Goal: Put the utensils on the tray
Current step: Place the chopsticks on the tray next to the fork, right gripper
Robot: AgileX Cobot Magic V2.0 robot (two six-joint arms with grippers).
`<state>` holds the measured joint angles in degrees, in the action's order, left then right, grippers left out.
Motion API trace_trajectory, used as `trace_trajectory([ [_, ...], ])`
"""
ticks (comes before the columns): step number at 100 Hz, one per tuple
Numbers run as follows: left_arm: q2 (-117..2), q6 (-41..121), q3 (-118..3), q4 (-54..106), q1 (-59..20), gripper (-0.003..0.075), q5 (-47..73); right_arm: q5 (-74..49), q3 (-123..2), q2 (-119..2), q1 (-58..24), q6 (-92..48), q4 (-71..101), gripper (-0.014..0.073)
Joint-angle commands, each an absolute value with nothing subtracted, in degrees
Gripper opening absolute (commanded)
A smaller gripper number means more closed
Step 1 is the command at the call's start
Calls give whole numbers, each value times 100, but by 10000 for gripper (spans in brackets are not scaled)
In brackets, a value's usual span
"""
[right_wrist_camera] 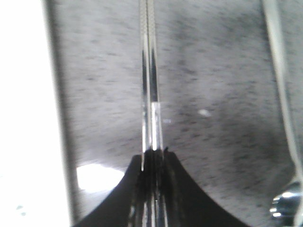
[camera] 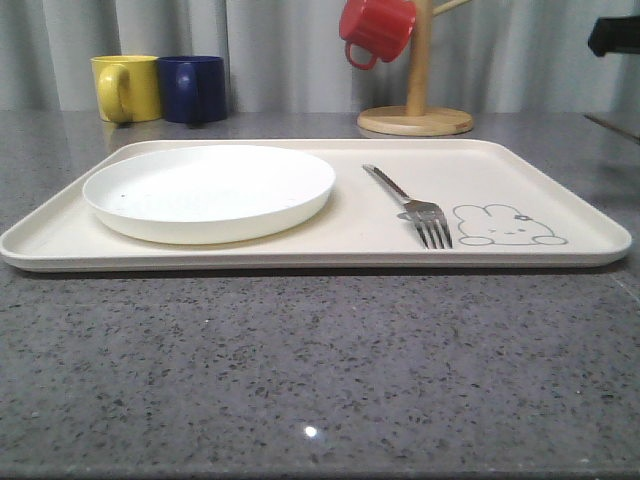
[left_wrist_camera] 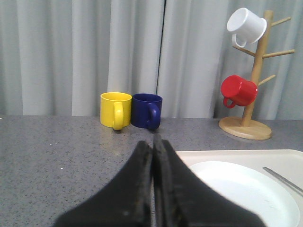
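Observation:
The cream tray (camera: 560, 215) with its rabbit drawing lies across the grey table. On it, right of centre, a silver fork (camera: 412, 205) rests with its tines toward me. In the right wrist view my right gripper (right_wrist_camera: 154, 153) is shut on a long straight silver bar utensil (right_wrist_camera: 149, 71), which runs out from the fingertips over the grey table. A second silver utensil (right_wrist_camera: 279, 75) lies beside it, its rounded end (right_wrist_camera: 284, 205) near the picture's edge. My left gripper (left_wrist_camera: 153, 142) is shut and empty, above the table by the tray's left rim (left_wrist_camera: 227, 153).
A round white plate (camera: 210, 190) fills the tray's left half. Yellow mug (camera: 125, 88) and blue mug (camera: 193, 88) stand behind the tray at the left. A wooden mug tree (camera: 415, 100) with a red mug (camera: 375, 30) stands at the back right.

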<state>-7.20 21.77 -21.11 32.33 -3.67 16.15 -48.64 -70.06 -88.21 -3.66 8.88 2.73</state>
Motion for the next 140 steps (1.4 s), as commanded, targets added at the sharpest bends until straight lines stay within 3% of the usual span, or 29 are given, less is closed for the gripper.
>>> trace_trajectory([
  [1,-784,2175,-2261,3291,-345,-19,1261,-4715,-7170,-8446,-599,832,485,-57],
  [41,-784,2175,-2261,3291,-345,-19,1261,-4179,-7170,-8488,-1882,1507,515,-57],
  [115,-784,2175,-2261,3291,-345,-19,1261,-3783,-7170,-9317,-2275,1650,747,-55],
  [124,-784,2175,-2261,3291,-345,-19,1261,-3818,-7170,-9380,-2275,1650,747,-18],
  [140,-784,2175,-2261,3291,-345,-19,1261,-3824,-7170,-9380,-2275,1650,747,127],
])
